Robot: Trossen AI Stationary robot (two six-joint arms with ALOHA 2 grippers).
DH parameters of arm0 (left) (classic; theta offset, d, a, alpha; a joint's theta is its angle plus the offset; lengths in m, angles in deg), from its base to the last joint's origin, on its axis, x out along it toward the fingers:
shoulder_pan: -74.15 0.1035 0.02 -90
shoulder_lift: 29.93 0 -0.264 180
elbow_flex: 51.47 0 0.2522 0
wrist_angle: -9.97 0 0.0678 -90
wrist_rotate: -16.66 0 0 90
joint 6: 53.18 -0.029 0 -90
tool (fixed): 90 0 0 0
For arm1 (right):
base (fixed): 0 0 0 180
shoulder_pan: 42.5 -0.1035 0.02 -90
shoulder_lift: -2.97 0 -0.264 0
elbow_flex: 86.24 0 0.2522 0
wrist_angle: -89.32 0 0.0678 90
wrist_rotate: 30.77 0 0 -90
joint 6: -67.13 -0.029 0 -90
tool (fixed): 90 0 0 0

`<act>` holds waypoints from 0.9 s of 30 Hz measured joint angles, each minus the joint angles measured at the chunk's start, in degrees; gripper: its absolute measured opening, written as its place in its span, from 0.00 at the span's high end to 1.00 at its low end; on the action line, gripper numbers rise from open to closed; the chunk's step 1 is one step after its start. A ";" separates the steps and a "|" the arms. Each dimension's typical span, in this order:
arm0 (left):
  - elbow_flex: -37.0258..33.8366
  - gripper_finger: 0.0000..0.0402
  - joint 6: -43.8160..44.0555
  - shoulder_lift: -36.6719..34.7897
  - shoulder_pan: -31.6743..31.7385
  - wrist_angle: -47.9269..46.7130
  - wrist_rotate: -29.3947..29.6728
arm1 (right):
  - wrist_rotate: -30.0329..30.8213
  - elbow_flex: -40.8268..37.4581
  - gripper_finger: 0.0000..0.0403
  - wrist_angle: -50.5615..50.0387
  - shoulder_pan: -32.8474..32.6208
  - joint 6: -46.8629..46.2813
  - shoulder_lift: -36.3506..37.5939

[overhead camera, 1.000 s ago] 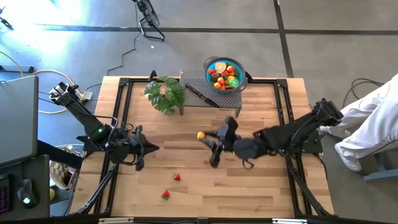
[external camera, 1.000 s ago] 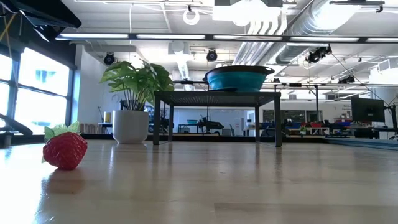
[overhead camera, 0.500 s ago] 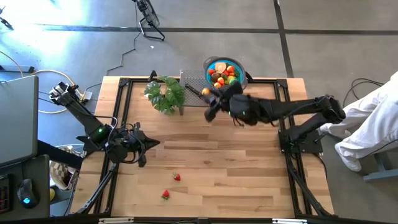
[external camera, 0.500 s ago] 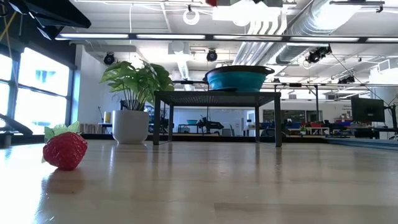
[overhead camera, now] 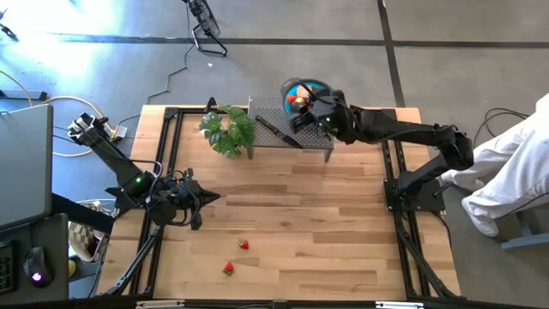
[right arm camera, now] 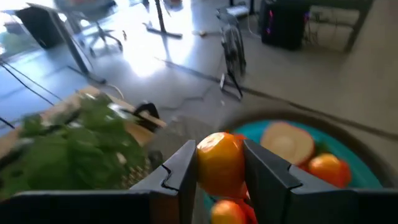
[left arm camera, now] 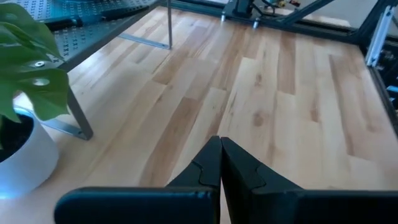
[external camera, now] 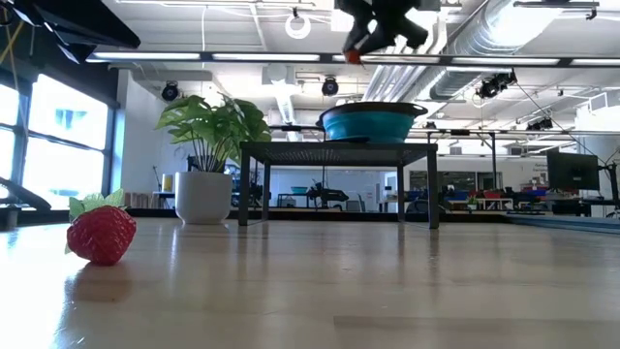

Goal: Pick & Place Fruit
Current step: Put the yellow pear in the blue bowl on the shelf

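One orange toy fruit (right arm camera: 220,163) pinched in right gripper (right arm camera: 219,169) above blue bowl (right arm camera: 348,149) | likely light, rigid, slippery (hold at midline) | left gripper (left arm camera: 221,163) closed, empty

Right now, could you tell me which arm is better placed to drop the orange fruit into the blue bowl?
The right: its gripper already holds the orange fruit above the blue bowl. The left gripper waits far off, jaws shut.
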 joint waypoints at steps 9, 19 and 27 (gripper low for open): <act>0.02 1.00 -0.12 0.00 0.00 -0.70 3.55 | -4.54 -0.02 0.73 -10.91 4.82 -4.57 -0.26; 0.01 1.00 -0.12 -0.01 0.00 -0.70 3.90 | -5.41 -0.02 0.73 -15.22 8.40 -4.53 -0.31; 0.00 1.00 -0.12 -0.01 0.00 -0.68 4.01 | -6.35 -0.02 0.73 -16.08 10.60 -2.60 -0.33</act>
